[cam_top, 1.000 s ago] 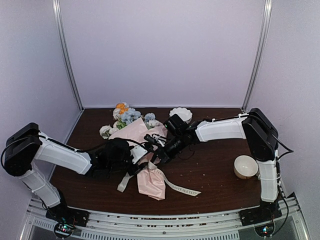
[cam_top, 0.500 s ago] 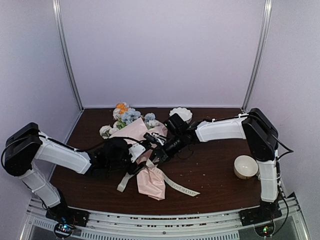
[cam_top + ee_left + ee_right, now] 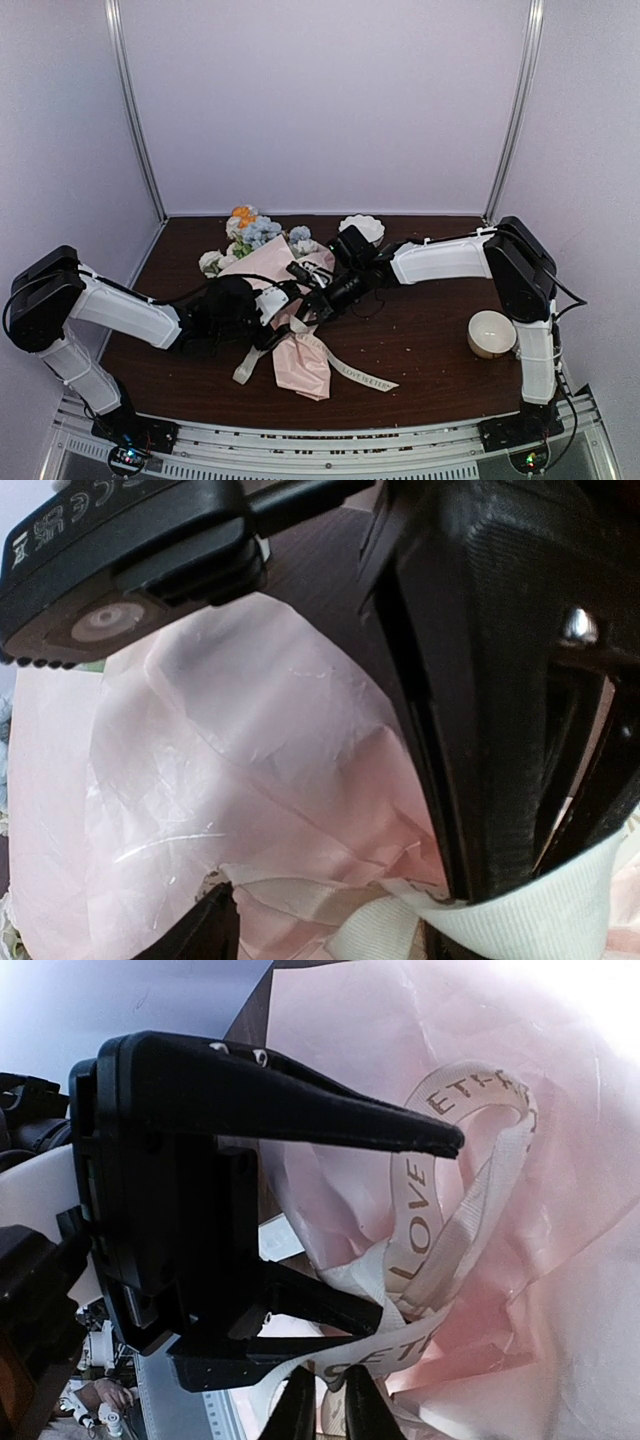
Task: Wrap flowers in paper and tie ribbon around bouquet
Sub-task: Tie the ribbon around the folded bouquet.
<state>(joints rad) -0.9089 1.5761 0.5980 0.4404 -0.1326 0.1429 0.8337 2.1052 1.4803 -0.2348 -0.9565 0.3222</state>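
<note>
So the dark brown table (image 3: 430,320) takes up about a third of the overhead view, and both arms reach in low over it: the left arm (image 3: 120,310) from the left, the right arm (image 3: 440,258) from the right, meeting around the middle. The bouquet (image 3: 300,360) lies flat on the table between them, a bit left of centre, on a diagonal. Its narrow end points toward the near edge and its open end toward the far left corner. The paper (image 3: 250,760) is pale pink and crinkly, bundled into a loose cone. The flowers (image 3: 250,232) poke out of the far end, blue, white and orange. A cream bowl (image 3: 491,333) sits well off to the right by the right arm's base, and a white scalloped dish (image 3: 362,228) is near the back edge. The ribbon (image 3: 355,372) goes around the cone's lower part, with one tail trailing right on the table and another left. Up close it makes a raised loop with "LOVE" printed on it. The left gripper (image 3: 275,315) has its jaws spread wide with the pink paper between them. Honestly I can't tell if they're squeezing it or just straddling it. The right gripper (image 3: 420,1230) has its jaws parted a little, ribbon loop right at the tips, nothing visibly pinched.
</note>
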